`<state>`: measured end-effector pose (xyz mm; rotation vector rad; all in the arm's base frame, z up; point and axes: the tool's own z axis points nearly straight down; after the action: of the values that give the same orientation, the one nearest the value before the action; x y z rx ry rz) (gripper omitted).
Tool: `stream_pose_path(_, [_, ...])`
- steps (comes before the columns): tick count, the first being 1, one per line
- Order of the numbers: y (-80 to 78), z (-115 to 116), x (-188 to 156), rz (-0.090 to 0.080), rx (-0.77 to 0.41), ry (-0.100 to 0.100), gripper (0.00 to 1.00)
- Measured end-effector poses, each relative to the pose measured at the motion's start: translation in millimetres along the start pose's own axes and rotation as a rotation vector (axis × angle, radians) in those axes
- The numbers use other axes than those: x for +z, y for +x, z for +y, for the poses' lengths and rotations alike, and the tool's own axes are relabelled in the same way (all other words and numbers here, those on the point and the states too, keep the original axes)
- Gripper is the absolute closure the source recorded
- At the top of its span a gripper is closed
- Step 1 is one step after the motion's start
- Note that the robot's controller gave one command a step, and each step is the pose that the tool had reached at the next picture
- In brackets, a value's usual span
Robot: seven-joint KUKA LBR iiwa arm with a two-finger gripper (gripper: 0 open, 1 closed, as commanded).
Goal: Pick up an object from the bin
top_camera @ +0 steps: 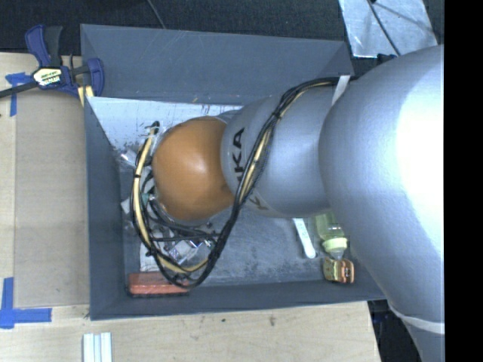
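Since the orange cover (pixel 189 168) on the wrist and its loop of cables (pixel 140 202) hang over the left part of the bin (pixel 102 202), the gripper (pixel 179 247) beneath them is little more than a few metal glints. Whether it is spread or closed I cannot tell, nor whether anything is in it.

The thing nearest to it is a reddish-brown bar (pixel 155 283), lying flat along the bin's near wall towards the left corner, just beside the lowest cable loop. I judge this to be the likeliest pick, though nothing shows the gripper round it.

Further right, past the arm's grey body and well apart from the gripper, lie a white stick (pixel 303 238), a pale green bottle (pixel 330 236) and, just beside it, a small brown thing (pixel 339 270).

The risks come from the corner. The bar lies tight against the wall, so a closing gripper may strike metal, or nudge the bar away instead of catching it. The slack cables also hang low enough to snag on the bar or drag it as the arm lifts. With the cover hiding the grasp, an empty close could go unnoticed.
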<state>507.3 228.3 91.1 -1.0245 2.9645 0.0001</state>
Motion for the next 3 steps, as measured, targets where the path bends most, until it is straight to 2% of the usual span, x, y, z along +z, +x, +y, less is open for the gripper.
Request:
stream_pose_path(1, [-14.5,-7.7,20.5,0.0,-0.202,-0.002,1.0])
stream_pose_path(3, [-13.5,-7.5,17.2,0.002,-0.202,-0.003,1.0])
